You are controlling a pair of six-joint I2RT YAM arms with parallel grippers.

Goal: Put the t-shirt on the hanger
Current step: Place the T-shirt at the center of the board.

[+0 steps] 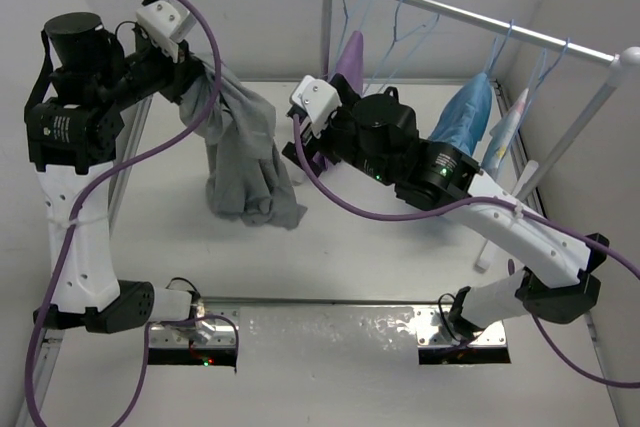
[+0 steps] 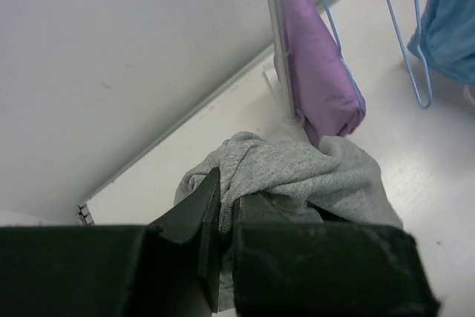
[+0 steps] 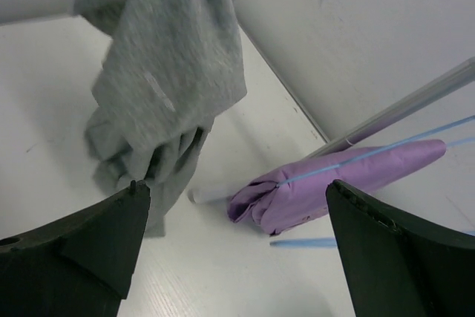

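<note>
Mid-grey soft-fabric t-shirt [image 1: 240, 152]: bunched, hanging, clamped in left jaws, lower end on white worktop [image 1: 400, 257]. Right jaws: wide, empty, near purple garment [image 3: 334, 180].

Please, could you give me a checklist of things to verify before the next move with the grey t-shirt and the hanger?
1. Grip: left fingers shut on t-shirt: ok.
2. Other arm: right fingers open and free: ok.
3. Clearance: t-shirt off table: not ok, lower end seems to rest on it.
4. Target: empty hanger on rail: ok.
5. Collar opening findable: cannot tell, fabric bunched.
</note>
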